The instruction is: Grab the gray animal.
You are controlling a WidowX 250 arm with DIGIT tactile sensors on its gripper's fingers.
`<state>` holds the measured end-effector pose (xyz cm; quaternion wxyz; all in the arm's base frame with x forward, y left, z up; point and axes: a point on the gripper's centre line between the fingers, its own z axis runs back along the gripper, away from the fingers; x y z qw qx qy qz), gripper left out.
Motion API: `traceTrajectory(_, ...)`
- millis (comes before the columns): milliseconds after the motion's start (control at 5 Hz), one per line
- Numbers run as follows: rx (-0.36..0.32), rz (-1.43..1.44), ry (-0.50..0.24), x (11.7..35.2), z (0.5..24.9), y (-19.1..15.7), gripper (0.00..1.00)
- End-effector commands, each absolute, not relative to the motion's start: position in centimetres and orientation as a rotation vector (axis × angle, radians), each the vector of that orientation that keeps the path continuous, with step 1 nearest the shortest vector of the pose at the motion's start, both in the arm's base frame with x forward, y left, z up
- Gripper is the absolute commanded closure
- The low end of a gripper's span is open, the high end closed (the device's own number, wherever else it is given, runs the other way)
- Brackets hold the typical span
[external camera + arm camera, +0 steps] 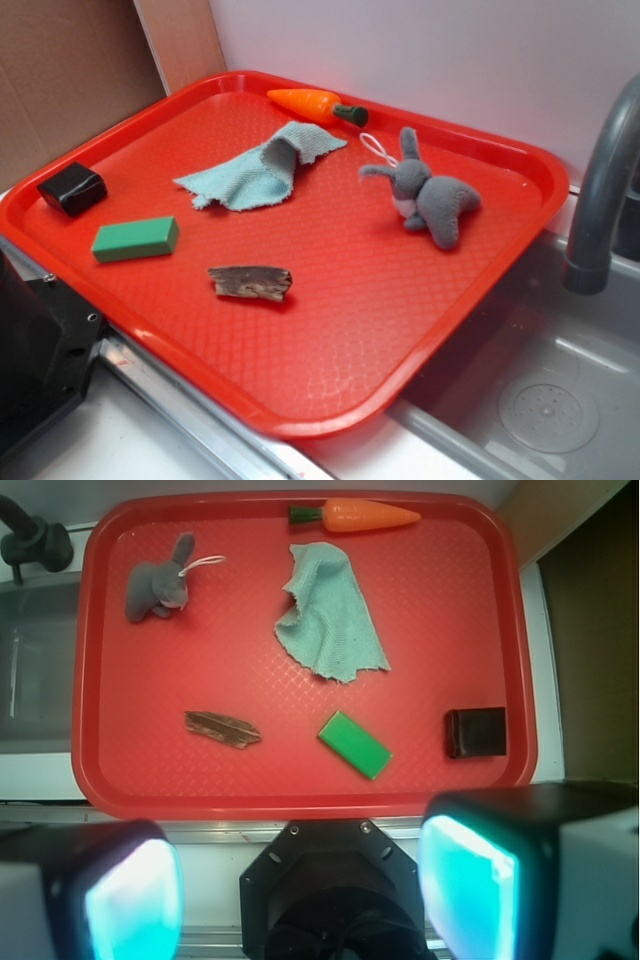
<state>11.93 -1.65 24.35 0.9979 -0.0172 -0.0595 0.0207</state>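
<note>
Six items on red tray (pixel 520 165) beside sink (pixel 540 400).

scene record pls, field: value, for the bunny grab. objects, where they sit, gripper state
target: gray bunny, lying on its side, white loop string by its ears
surface: red tray, beside a sink with a faucet
nearest to target: blue-gray cloth, crumpled, apart from the bunny
others on tray: carrot at the far edge, green block, black box, brown bark piece
gripper: open, empty, held off the tray's near edge
contact: none
</note>
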Motion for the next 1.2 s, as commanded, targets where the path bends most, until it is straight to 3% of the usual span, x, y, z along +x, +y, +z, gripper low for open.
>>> traceTrajectory(0, -0.034, 0.041, -0.119, 11.9, 24.4, -1.6, 0.00)
traceTrajectory(400, 0.007, -0.260, -0.234, 16.7, 22.6, -1.7, 0.00)
traceTrajectory(1000, -0.225, -0.916, -0.239, 23.3, 19.8, -6.2, 0.00)
